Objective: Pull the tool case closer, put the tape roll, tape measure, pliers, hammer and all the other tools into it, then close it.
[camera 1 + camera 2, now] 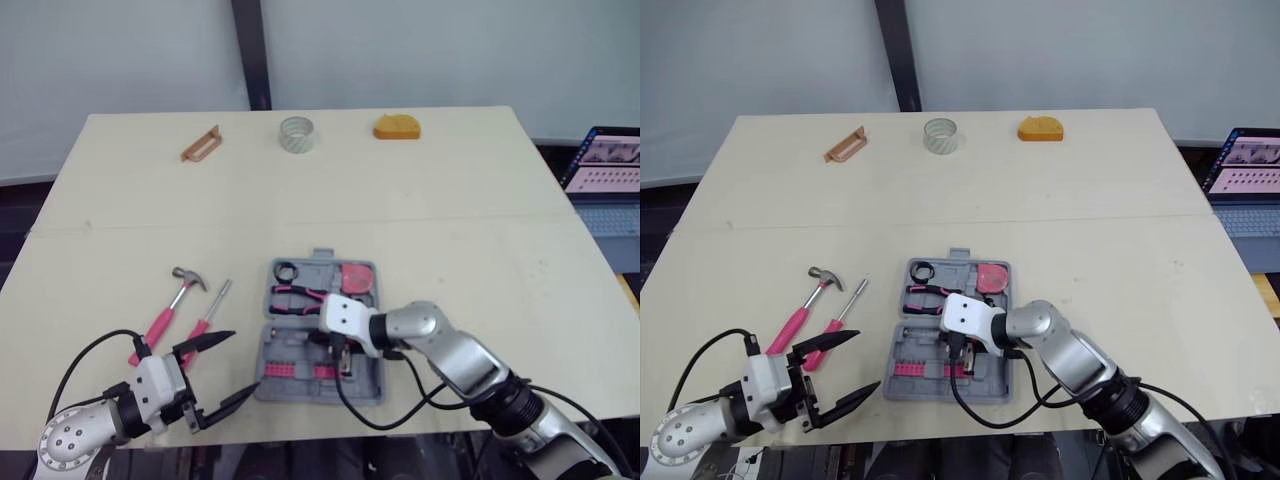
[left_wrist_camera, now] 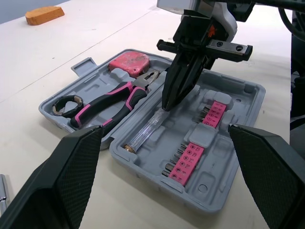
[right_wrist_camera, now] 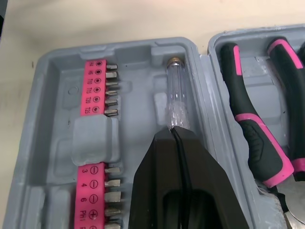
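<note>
**Under the right pincer: tool case open, partly filled**

Directly below the right pincer (image 2: 165, 106) lies the grey tool case (image 1: 312, 266), open flat near the front edge of the pale surface (image 1: 480, 200). That pincer's fingers are together, their tips touching one end of a clear handle (image 3: 177, 95) that lies in the case's near half. Whether they pinch it I cannot tell. Beside the tips sit pink bit strips (image 3: 93, 90). Beyond the pincer, in the far half, are pliers (image 2: 112, 98), a red tape measure (image 2: 128, 64) and a black ring (image 2: 66, 104).

The left pincer (image 1: 245, 360) hangs just left of the case, fingers wide apart. Beyond it lie the hammer (image 1: 162, 318) and a pink-handled screwdriver (image 1: 207, 318). Well beyond both pincers, along the far edge, sit a tape roll (image 1: 297, 134), an orange block (image 1: 397, 127) and a brown bracket-like piece (image 1: 201, 143). Pale wall panels rise behind, and a laptop (image 1: 605, 165) stands off to the right.

The wrist views give the bit markings and the handle's brass tip. The head views take in the far edge.
</note>
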Controlling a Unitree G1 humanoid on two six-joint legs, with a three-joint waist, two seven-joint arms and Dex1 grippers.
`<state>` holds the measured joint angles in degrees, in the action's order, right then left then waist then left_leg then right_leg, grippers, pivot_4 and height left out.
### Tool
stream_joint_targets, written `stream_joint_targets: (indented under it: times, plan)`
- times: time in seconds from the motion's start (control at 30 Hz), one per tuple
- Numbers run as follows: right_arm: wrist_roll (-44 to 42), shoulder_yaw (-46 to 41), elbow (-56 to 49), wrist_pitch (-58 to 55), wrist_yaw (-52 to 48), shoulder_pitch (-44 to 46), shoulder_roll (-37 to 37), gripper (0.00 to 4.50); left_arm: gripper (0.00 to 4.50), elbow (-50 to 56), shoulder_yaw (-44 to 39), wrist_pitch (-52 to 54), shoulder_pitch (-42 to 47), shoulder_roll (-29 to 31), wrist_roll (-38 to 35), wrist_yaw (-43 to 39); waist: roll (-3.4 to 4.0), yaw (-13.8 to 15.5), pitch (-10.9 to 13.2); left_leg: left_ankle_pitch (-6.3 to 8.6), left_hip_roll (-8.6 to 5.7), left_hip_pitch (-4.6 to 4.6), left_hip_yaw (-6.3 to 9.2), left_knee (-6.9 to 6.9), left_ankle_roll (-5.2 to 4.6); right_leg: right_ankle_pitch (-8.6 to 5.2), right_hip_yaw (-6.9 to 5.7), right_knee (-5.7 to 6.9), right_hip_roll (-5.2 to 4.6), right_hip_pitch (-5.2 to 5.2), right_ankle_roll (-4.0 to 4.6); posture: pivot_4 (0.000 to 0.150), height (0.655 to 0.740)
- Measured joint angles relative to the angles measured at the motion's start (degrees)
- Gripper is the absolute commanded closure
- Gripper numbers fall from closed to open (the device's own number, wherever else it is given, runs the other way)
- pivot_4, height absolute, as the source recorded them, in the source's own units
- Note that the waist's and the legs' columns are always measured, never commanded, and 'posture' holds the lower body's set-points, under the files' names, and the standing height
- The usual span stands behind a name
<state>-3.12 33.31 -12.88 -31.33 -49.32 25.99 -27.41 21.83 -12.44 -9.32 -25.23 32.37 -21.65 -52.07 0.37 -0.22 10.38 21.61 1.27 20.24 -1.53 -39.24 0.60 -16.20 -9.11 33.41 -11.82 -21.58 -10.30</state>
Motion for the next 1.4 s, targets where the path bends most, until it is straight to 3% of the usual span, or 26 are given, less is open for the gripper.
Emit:
stream_joint_targets:
  times: [1.4]
  plan:
    - [0.95,-2.03,2.16,-1.33,-0.57,-0.30,1.20,4.47,0.00,0.01,0.99,0.15,0.19,0.03,0.04,0.70,0.00,0.00,0.00,0.03,0.26,-0.05,-0.07,0.00,0.09,0.03,0.01,0.00,0.24,0.00,0.16,0.150,0.7400]
